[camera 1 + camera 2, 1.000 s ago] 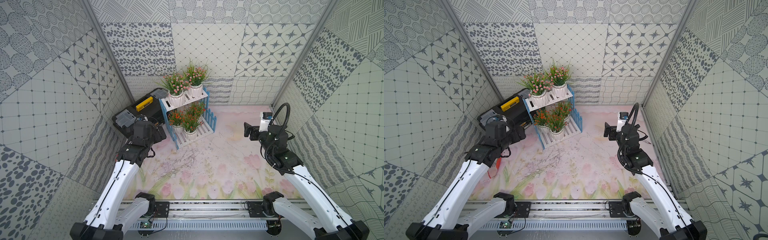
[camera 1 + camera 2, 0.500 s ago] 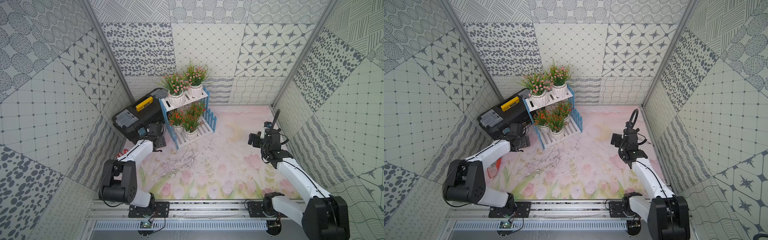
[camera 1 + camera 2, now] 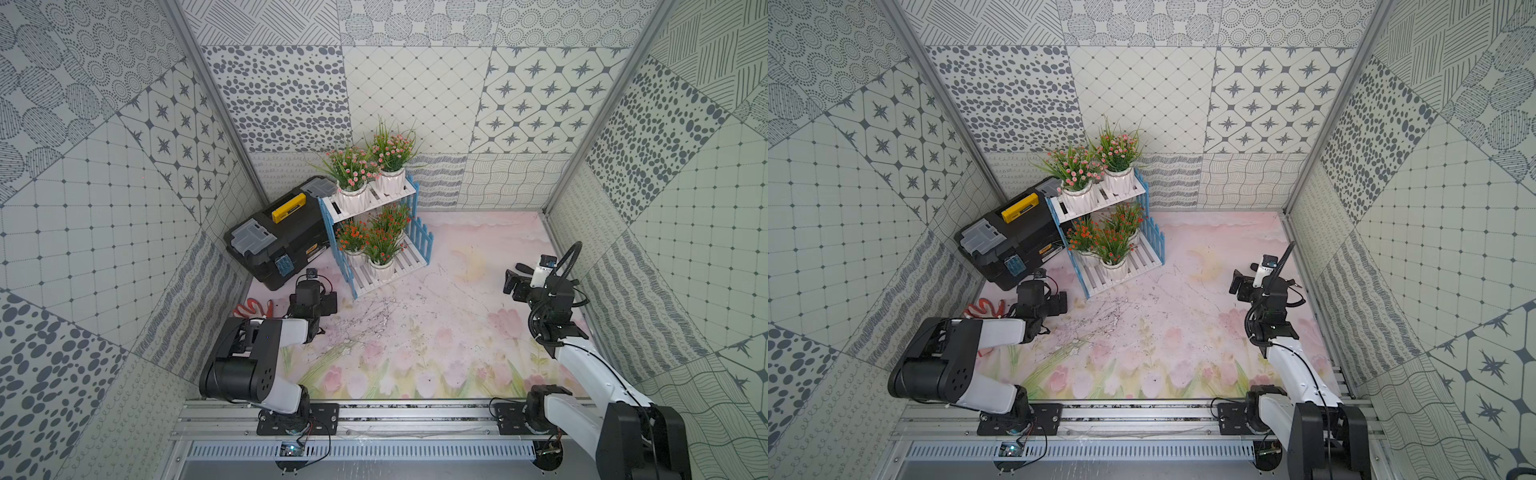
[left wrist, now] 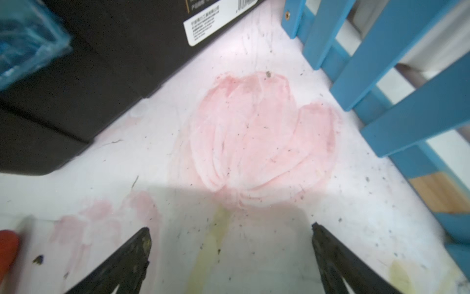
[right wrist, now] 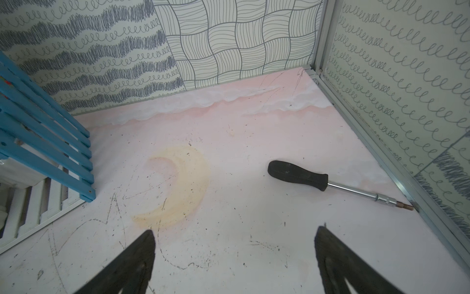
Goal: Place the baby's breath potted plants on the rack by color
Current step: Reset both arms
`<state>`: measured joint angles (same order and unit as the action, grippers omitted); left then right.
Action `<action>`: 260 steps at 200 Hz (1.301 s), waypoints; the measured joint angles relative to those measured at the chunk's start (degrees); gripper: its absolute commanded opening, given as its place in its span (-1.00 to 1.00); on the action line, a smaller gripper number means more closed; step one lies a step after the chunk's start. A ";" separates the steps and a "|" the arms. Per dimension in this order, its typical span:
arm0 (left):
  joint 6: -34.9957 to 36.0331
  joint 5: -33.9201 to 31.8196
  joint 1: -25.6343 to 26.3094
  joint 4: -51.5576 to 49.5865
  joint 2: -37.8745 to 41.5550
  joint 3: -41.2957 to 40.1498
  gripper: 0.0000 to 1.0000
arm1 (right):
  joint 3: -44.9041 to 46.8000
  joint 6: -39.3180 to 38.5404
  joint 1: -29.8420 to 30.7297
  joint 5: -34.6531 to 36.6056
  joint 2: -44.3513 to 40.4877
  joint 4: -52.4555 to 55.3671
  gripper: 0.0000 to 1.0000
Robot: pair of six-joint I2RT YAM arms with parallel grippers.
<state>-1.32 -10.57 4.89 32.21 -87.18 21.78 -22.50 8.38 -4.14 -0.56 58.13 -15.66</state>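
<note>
- Five baby's breath potted plants (image 3: pixel 381 243) were all on the rack (image 3: pixel 420 237), close ahead of my left pincer (image 4: pixel 230 231) and well apart from my right pincer (image 5: pixel 235 234).
- Pink pair (image 3: pixel 352 169) sat on the top shelf and the orange-red trio (image 3: pixel 351 233) on the lower one. Sorting by color looked finished to me.
- My left pincer was spread wide and empty, low over the mat (image 4: pixel 254 127), with the black toolbox (image 3: pixel 274 245) ahead on one side and the rack's blue leg on the other.
- My right pincer was wide apart too, with nothing in it. A screwdriver (image 5: pixel 297 175) lay ahead of it by the wall.
- Risk: any forward swing of my left pincer could clip that leg, since it was so near, and shake the rack.
- Risk: the front orange-red pot stood near the shelf's edge, so a knock could tip it off.
- Risk: a red glove (image 3: pixel 253 309) lay beside my left arm, and a low retreat could drag it.
</note>
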 measured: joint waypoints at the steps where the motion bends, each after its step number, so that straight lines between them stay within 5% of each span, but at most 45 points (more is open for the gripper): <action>1: 0.07 0.09 0.00 0.39 -0.15 -0.04 0.97 | 0.17 0.00 -0.20 -0.35 0.02 -0.33 0.96; 33: 1.62 1.14 -0.44 7.17 -2.14 -0.15 0.97 | 2.34 0.04 -1.73 -3.13 4.07 -9.49 0.96; 106: 1.92 1.77 -1.27 12.63 -2.86 1.07 0.97 | 5.70 -0.48 0.07 -5.11 29.77 -34.77 0.96; 150: 1.90 2.51 -1.86 13.46 -2.91 1.42 0.97 | -0.79 -4.44 5.44 -2.40 31.34 -31.39 0.96; 260: 1.88 3.34 -3.08 13.44 -2.91 1.60 0.97 | -1.05 -6.16 5.46 -1.27 31.34 -30.16 0.96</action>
<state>0.56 -7.22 1.80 45.65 -90.08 23.38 -23.55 2.22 1.32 -1.83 89.47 -45.82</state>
